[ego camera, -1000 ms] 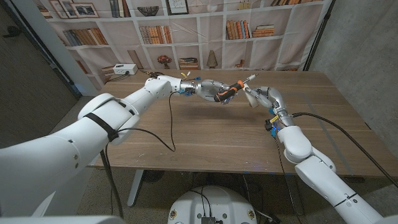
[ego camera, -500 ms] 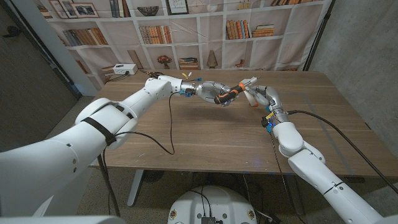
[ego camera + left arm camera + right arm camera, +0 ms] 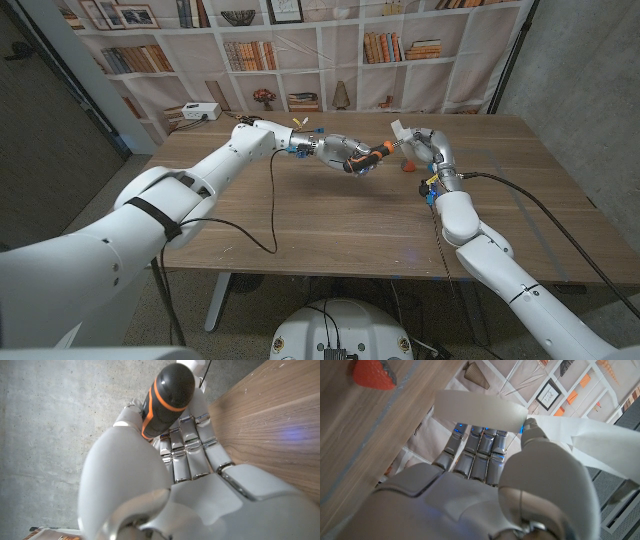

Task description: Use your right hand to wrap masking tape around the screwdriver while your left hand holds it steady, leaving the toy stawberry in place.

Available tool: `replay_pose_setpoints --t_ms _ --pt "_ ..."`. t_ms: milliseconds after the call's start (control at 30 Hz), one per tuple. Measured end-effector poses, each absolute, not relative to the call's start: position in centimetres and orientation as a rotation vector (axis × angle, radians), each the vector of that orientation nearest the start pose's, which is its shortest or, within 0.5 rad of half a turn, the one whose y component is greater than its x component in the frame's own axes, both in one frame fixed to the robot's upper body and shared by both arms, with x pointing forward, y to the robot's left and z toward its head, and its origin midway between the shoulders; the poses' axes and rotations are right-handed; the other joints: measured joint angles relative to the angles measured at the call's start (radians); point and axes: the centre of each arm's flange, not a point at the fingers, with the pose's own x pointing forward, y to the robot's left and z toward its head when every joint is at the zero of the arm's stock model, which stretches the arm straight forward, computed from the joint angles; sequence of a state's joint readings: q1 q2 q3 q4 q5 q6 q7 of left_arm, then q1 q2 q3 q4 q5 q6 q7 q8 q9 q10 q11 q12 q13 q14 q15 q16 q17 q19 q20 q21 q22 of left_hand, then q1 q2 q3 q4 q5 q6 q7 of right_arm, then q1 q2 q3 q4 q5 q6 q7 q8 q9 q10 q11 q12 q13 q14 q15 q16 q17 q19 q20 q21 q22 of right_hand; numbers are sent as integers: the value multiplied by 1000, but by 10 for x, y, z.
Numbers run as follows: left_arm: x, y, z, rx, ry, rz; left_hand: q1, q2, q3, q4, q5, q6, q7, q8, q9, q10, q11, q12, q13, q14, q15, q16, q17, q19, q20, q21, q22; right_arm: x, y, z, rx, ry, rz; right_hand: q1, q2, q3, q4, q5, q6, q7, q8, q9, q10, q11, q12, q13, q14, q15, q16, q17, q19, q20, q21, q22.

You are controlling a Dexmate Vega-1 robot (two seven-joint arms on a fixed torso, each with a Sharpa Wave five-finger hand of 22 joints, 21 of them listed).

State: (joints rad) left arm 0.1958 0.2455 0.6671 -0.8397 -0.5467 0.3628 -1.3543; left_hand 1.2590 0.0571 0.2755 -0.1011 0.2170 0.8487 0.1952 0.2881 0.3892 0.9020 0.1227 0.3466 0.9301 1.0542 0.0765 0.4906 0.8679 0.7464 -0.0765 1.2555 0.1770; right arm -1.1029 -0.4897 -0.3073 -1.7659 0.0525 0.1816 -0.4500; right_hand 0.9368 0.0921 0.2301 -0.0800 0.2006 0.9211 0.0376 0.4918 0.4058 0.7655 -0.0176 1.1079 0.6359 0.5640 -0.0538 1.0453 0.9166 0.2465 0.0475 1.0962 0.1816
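The right hand [image 3: 428, 146] has moved sideways, pinching a strip of masking tape [image 3: 479, 409], uncovering the toy strawberry [image 3: 406, 166] near the worktop's far edge. The left hand [image 3: 340, 152] still grips the screwdriver [image 3: 371, 152] above the worktop; wrapping seems mid-turn.

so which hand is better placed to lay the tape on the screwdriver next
Right. The right hand already holds the masking tape strip beside the screwdriver, which the left hand grips off the table.
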Motion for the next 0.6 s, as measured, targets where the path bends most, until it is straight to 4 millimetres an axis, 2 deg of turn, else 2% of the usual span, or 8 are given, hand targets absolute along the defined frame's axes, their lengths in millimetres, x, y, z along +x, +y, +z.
replay_pose_setpoints --t_ms 67,467,600 --pt "638 79 58 264 60 -1565 0 0 0 0 0 0 0 -1 29 0 0 0 0 0 0 0 0 0 0 2 0 556 -238 -19 -279 -818 -128 -1 1 0 0 0 -2 -2 0 0 -1 1 0 2 0 0 0 0 -4 -6 0 0" --pt "638 82 55 296 74 -1537 0 0 0 0 -3 0 0 -3 30 0 0 -4 0 0 0 -3 4 0 0 2 0 555 -238 -10 -211 -890 -145 -3 3 1 1 1 -7 -7 6 0 -7 0 0 -2 -11 0 -8 3 -2 -33 0 0" --pt "636 85 54 309 64 -1518 0 0 0 0 -3 0 0 -3 31 0 0 -4 -1 0 0 -2 5 0 0 2 0 547 -235 -1 -167 -952 -118 -4 4 1 1 7 -7 -7 6 0 -7 0 0 -2 -11 0 -8 3 4 -39 0 0"
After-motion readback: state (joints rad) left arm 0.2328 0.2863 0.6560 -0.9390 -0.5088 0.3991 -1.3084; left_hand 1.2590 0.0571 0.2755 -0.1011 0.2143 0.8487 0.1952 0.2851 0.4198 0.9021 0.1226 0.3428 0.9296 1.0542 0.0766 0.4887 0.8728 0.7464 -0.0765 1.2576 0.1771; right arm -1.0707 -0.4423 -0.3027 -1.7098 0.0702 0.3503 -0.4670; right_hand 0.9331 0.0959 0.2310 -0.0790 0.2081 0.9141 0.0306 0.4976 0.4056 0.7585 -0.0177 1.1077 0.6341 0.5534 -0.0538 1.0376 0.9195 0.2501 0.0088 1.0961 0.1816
